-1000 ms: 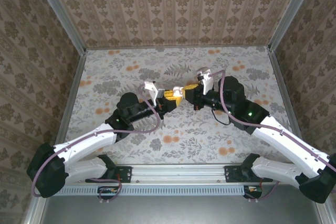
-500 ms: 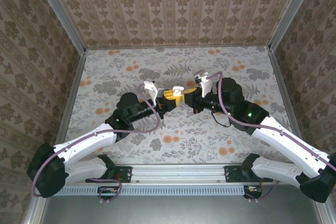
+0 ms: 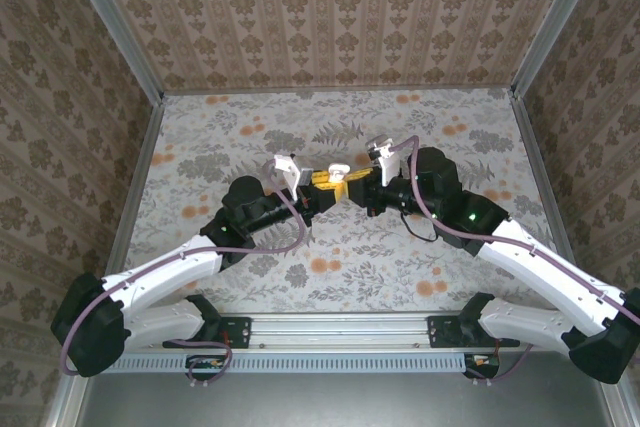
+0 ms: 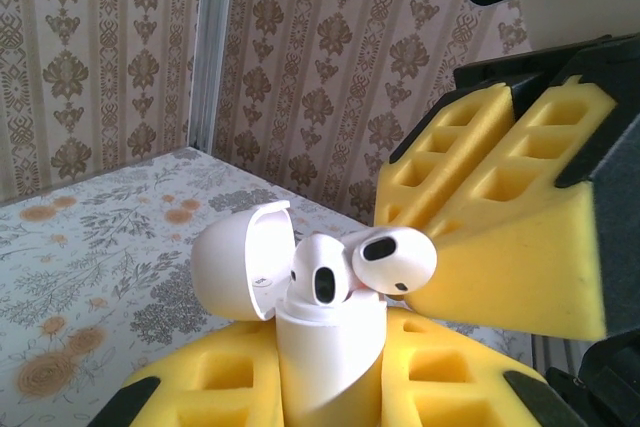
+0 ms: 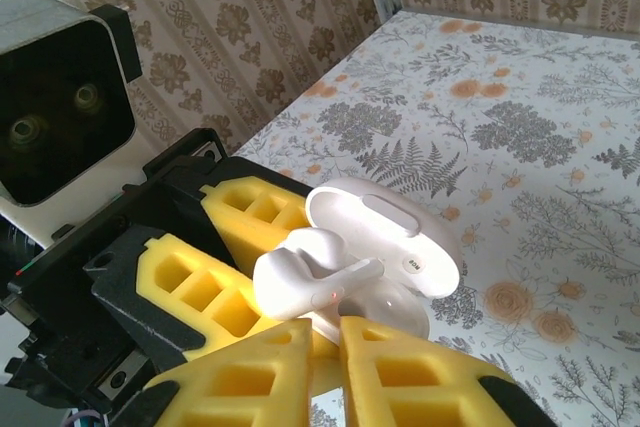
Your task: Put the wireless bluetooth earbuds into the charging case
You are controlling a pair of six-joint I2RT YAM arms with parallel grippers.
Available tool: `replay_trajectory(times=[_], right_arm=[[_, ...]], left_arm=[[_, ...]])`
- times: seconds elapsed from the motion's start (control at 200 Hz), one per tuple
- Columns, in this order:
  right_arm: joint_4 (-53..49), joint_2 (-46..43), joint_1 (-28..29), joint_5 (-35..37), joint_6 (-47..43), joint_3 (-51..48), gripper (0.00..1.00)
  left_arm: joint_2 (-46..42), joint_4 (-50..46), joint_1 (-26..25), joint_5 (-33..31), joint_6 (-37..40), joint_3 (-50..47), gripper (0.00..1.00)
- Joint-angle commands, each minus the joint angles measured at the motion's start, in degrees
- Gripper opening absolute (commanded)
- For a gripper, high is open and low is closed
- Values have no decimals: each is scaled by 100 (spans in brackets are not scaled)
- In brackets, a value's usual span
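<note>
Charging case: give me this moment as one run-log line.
left hand: shut on case | lid: open | first earbud: seated in case | second earbud: at case mouth, at tips of right hand, grip unclear

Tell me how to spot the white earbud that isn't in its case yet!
Look above the middle of the flowery table for the open white rounded plastic charging case. One white earbud sits in it; the loose white earbud tilts sideways above, at the yellow foam tips of the right gripper.
</note>
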Motion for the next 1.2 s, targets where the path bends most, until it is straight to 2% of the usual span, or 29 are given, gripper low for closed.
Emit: replay_trajectory(times=[0.0, 0.305, 0.445, 0.845, 1.195], right_arm=[[-122, -65, 30, 65, -67, 99, 20], [-7, 56, 29, 113, -193, 84, 30], [144, 261, 5, 87, -217, 2, 32], [760, 1089, -253, -283, -19, -503, 21], [1962, 2177, -752, -982, 500, -1285, 16]], left_arm=[[-98, 254, 37, -11, 19, 144, 0], [-72, 254, 60, -25, 67, 30, 0], [-10, 367, 112, -47, 127, -181, 0], [497, 861, 325, -55, 290, -1024, 0], [1565, 1353, 391, -20, 506, -1470, 0]])
